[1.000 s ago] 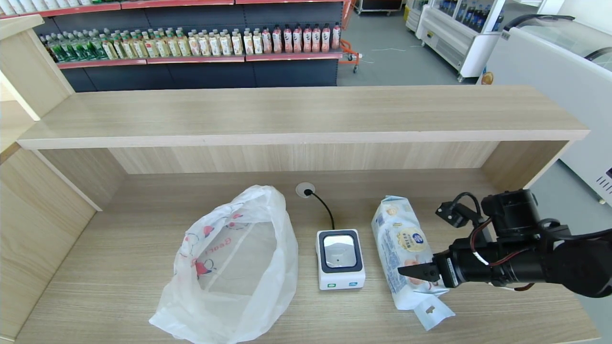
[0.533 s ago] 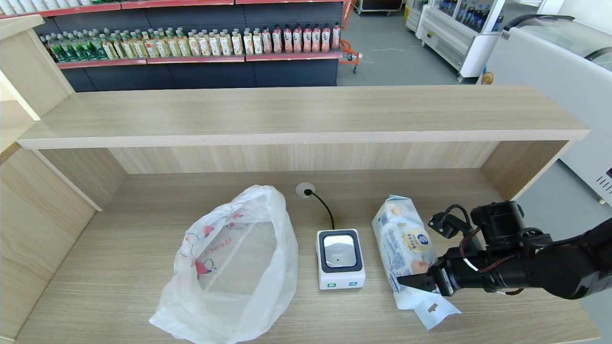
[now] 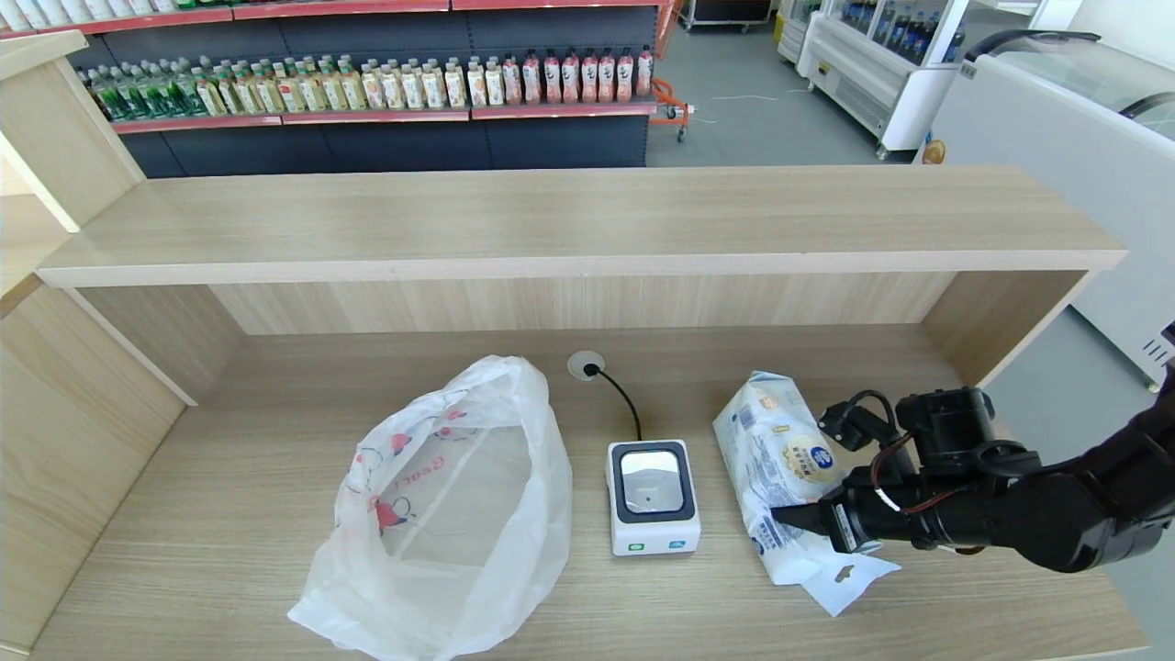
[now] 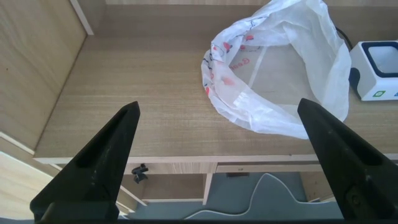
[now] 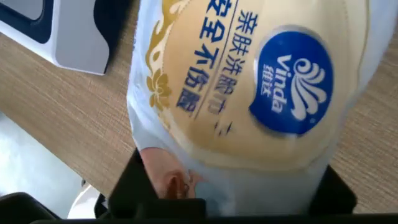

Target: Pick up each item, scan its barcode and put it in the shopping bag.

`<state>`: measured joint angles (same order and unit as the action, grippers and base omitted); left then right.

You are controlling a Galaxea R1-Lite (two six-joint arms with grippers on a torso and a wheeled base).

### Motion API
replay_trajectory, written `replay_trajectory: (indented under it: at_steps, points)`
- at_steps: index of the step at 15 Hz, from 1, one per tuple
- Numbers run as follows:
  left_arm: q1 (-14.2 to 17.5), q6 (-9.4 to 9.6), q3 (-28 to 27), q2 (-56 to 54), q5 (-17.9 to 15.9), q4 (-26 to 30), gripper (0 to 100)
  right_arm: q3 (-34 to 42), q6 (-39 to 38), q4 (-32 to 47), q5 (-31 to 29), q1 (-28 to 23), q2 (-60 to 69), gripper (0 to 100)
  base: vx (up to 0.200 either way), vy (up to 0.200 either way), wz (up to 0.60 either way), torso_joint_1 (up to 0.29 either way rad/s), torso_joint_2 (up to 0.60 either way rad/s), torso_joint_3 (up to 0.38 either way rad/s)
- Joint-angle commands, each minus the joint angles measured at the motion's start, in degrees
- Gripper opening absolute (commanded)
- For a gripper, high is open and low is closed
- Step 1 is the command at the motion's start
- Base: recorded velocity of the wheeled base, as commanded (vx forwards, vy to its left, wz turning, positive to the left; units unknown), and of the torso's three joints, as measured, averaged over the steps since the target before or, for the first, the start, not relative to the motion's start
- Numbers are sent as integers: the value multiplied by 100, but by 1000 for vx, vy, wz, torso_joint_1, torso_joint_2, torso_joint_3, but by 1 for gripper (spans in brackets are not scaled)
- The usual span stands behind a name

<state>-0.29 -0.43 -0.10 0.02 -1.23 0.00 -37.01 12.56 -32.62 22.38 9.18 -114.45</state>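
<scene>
A white and blue tissue pack (image 3: 776, 450) lies on the wooden counter to the right of the barcode scanner (image 3: 653, 496). My right gripper (image 3: 797, 521) comes in from the right at the pack's near half. In the right wrist view its dark fingers (image 5: 144, 186) stand apart on either side of the pack (image 5: 249, 93), closed on it. The translucent shopping bag (image 3: 441, 514) lies open-mouthed left of the scanner. My left gripper (image 4: 217, 162) hangs open and empty off the counter's near left edge, with the bag (image 4: 273, 68) ahead of it.
The scanner's black cable (image 3: 622, 395) runs back to a grommet (image 3: 587, 365). A raised counter ledge (image 3: 587, 220) overhangs the back, and wooden side walls (image 3: 83, 413) close both ends. Bare tabletop (image 3: 229, 477) lies left of the bag.
My right gripper has come down and in toward the tissue pack, and its fingers now grip it. The pack's near end has shifted slightly to the right. The bag and scanner have stayed put.
</scene>
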Motion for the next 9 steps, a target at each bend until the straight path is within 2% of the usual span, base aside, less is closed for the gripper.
replay_trajectory:
  at_steps: [1, 2, 4, 6, 7, 9]
  points:
    - [3, -1, 1, -2, 0, 0, 100, 10, 19, 1, -111, -4, -52, 0, 0, 0, 0, 0, 0, 0]
    - [-6, -1, 1, -2, 0, 0, 100, 54, -16, 1, -85, -4, 115, 0, 0, 0, 0, 0, 0, 0]
    - [3, -1, 1, -2, 0, 0, 100, 98, -342, 72, 530, 40, 801, 0, 0, 0, 0, 0, 0, 0]
    - [3, -1, 1, -2, 0, 0, 100, 80, -517, 168, 574, 119, 1284, 0, 0, 0, 0, 0, 0, 0]
    - [3, -1, 1, -2, 0, 0, 100, -25, -596, 801, 671, 181, 2295, 0, 0, 0, 0, 0, 0, 0]
    - [3, -1, 1, -2, 0, 0, 100, -280, -886, 1935, 1154, 356, 3543, 0, 0, 0, 0, 0, 0, 0]
